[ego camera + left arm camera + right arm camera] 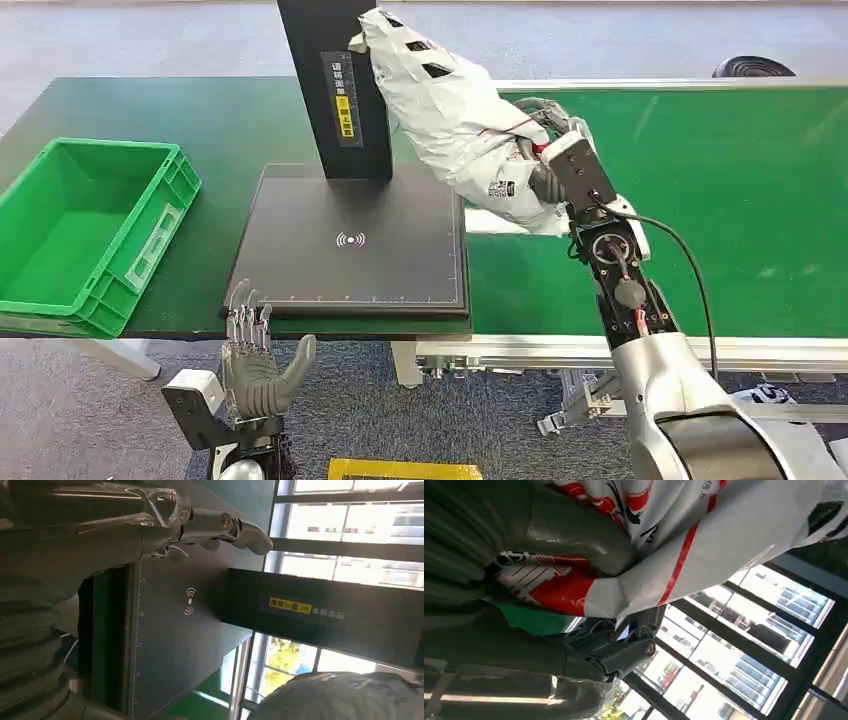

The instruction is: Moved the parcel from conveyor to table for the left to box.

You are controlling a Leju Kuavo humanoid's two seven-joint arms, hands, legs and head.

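- The green conveyor [700,190] runs along the robot's right; the dark surface [230,115] on its left carries a black scanner pad [360,240] with an upright black post [335,85]
- The green box [85,225] sits open at the far left of the surface, well apart from the pad
- The parcel [450,115], a white plastic mailer, is lifted clear of the conveyor, tilted, its upper end touching or just in front of the post
- The right hand [545,160] grips the parcel's lower end, fingers wrapped into the plastic
- The left hand [255,365] waits below the near edge of the surface, fingers apart, holding nothing
- Step in hand, as I judge it: the carry from belt to surface; next calls for swinging left and lowering onto the pad, keeping off the post
- Open room lies on the front of the pad, within the left hand's reach
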